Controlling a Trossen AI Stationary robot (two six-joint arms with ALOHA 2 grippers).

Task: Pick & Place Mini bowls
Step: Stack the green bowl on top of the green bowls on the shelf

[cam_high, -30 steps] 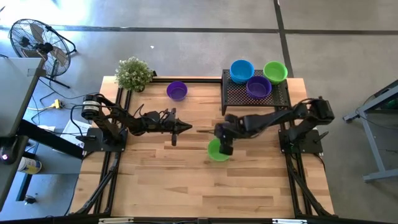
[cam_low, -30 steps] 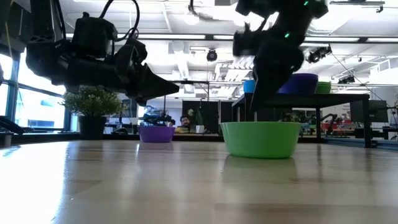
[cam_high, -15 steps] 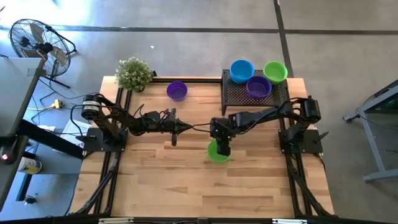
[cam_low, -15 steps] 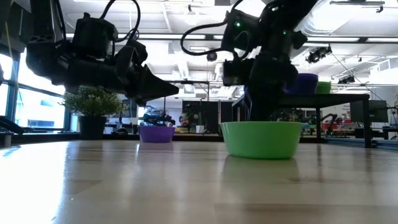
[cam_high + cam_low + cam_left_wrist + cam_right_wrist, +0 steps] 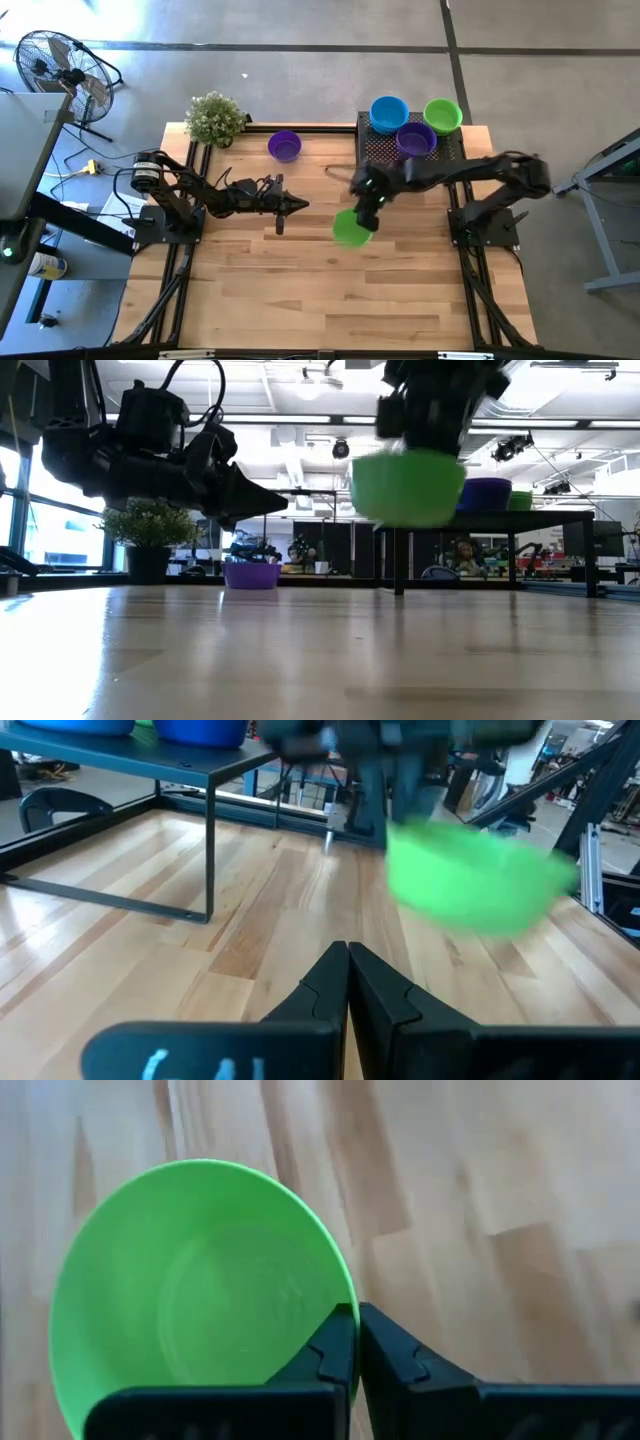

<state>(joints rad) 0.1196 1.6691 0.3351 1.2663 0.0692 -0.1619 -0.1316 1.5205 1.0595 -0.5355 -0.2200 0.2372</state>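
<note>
A lime green mini bowl (image 5: 351, 229) hangs in the air above the table's middle, with my right gripper (image 5: 366, 212) shut on its rim. In the low view the green bowl (image 5: 408, 486) is well clear of the tabletop. A purple bowl (image 5: 285, 146) rests on its base at the table's far side. A blue bowl (image 5: 388, 113), a green bowl (image 5: 442, 115) and a purple bowl (image 5: 416, 139) sit on the black mesh stand (image 5: 385, 155). My left gripper (image 5: 300, 206) is shut, pointing level toward the table's right. My right gripper pinches the green bowl's rim (image 5: 340, 1295), one finger inside the bowl and one outside against its wall. The fingers slant down from the far right. The bowl is lifted clear of the table, mouth up and slightly tilted.
A small potted plant (image 5: 214, 118) stands at the far left corner. The black mesh stand takes up the far right part of the table. Bare wood (image 5: 300, 290) spreads over the near half.
My right gripper has shut on the green bowl's rim and risen, moving toward the table's far edge. The bowl, which stood on the table, is now lifted clear. My left arm has kept still.
</note>
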